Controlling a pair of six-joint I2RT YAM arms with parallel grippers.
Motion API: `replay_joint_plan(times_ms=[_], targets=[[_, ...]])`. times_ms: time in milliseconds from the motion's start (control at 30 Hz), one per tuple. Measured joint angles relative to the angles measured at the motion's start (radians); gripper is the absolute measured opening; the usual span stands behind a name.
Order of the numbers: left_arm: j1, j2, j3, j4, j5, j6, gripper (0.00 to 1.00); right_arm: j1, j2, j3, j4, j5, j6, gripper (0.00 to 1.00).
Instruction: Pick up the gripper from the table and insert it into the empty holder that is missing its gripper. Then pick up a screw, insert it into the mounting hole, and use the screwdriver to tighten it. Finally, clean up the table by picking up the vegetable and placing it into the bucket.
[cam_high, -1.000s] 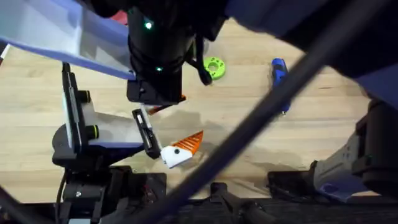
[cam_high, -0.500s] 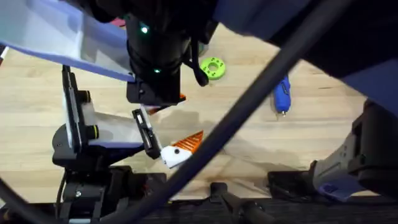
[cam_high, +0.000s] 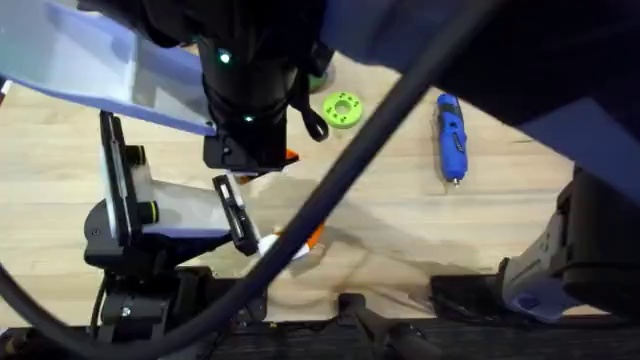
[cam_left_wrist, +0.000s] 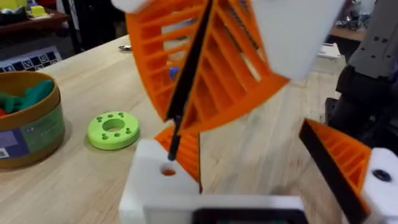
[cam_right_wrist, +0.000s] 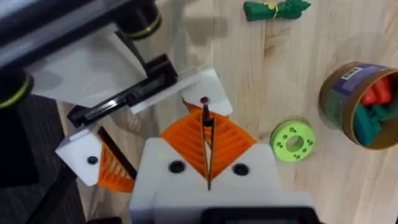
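Note:
My right gripper (cam_right_wrist: 206, 118) is shut on a thin dark screw (cam_right_wrist: 205, 134) whose tip is at the mounting hole of the white holder (cam_right_wrist: 208, 84). That holder (cam_left_wrist: 155, 186) is one finger of my left gripper (cam_left_wrist: 255, 180), which stands open. The orange gripper (cam_left_wrist: 186, 149) sits in the holder. The other left finger (cam_left_wrist: 342, 165) carries its own orange pad. In the overhead view the right arm hangs large and dark above the holder (cam_high: 275, 248). The blue screwdriver (cam_high: 450, 135) lies on the table to the right. The green vegetable (cam_right_wrist: 273, 9) lies to the left of the brown bucket (cam_right_wrist: 339, 99).
A round green disc (cam_high: 342, 108) lies between the arms and the screwdriver, close to the bucket (cam_left_wrist: 37, 130), which holds red and green toys. A dark blurred cable (cam_high: 340, 190) crosses the overhead view diagonally. Bare wood lies around the screwdriver.
The blurred cable and right arm have shifted up and left across the overhead view, now partly covering the orange tip. The screwdriver, disc and left arm stay where they were.

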Motion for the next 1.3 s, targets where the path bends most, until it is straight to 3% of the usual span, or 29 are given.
replay_joint_plan(times_ms=[1300], targets=[[0.0,0.0,0.0,0.0,0.0,0.0,0.985,0.001,0.04,0.001,0.005,-0.011,0.0,0.004]])
